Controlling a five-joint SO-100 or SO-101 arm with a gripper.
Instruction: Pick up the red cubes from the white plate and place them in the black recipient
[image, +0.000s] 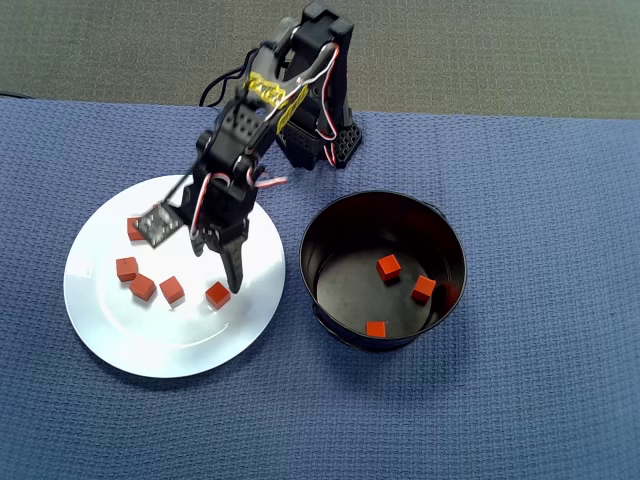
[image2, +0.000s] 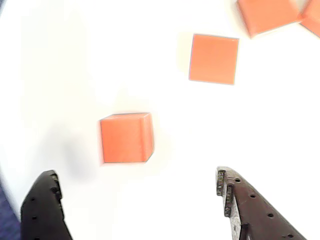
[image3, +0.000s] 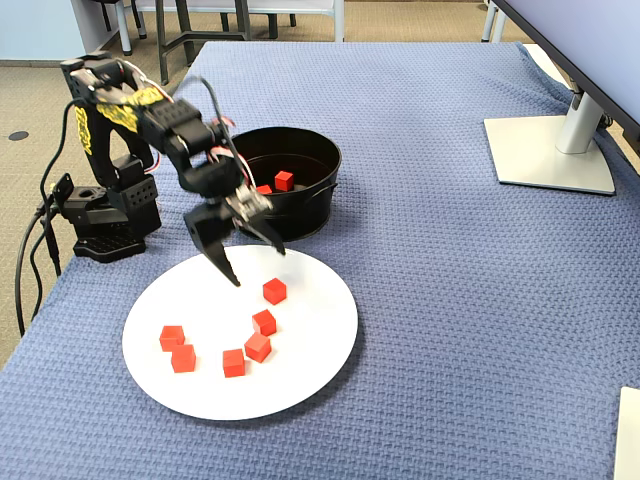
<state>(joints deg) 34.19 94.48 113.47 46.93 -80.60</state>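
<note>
Hovering over the white plate (image: 120, 340), the gripper (image3: 252, 263) hangs with its jaws spread and nothing between them; the wrist view shows only the two dark fingertips (image2: 45, 200) at the bottom edge, the rest of the gripper cut off. One red cube (image2: 125, 137) lies on the plate just ahead of the gap, apart from both tips. Six red cubes (image3: 258, 347) sit on the plate in the fixed view, but from overhead one of them (image: 133, 229) is half covered by the gripper's lighter jaw. In the wrist view two cubes at the top right are clipped by the frame. The black recipient (image: 450, 235) stands beside the plate on the blue cloth (image: 540, 400), holding three more cubes (image: 388, 266); in the fixed view its near wall and the arm (image3: 170, 130) hide most of its floor, so only two show there.
</note>
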